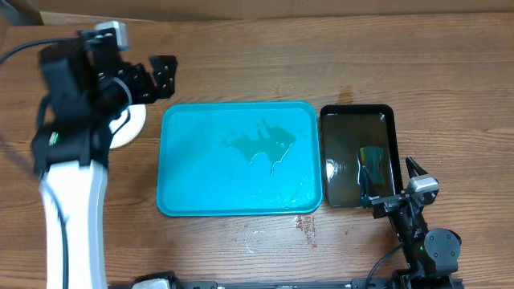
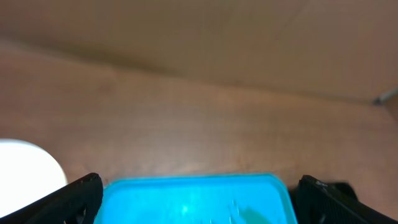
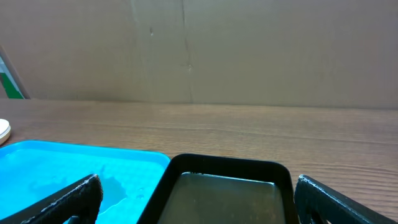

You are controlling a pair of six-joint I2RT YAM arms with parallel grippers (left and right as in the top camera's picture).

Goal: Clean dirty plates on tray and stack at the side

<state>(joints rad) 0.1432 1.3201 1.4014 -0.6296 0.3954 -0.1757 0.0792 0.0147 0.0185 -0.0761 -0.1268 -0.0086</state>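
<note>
None of the plates [image 1: 138, 124] lies on the turquoise tray [image 1: 201, 181]: its floor carries only a film of water [image 1: 261, 144] pooled near the middle. What shows of them is a white round edge on the table [image 1: 321, 64] just beside the tray's left end. It is mostly hidden under the left arm, so I cannot tell how many are stacked there. The left pincer [image 1: 163, 78] hovers above the table near that stack, its fingers spread wide with nothing between them. The right pincer [image 3: 198, 183] hangs over the near end of the black tray [image 1: 357, 109], likewise released and empty. By my reading the cleaning is done and the stacking step is at or near its end. The next move, I judge, calls for little more than lifting the left arm clear without nudging the stack, and checking that no plate is out of sight.
</note>
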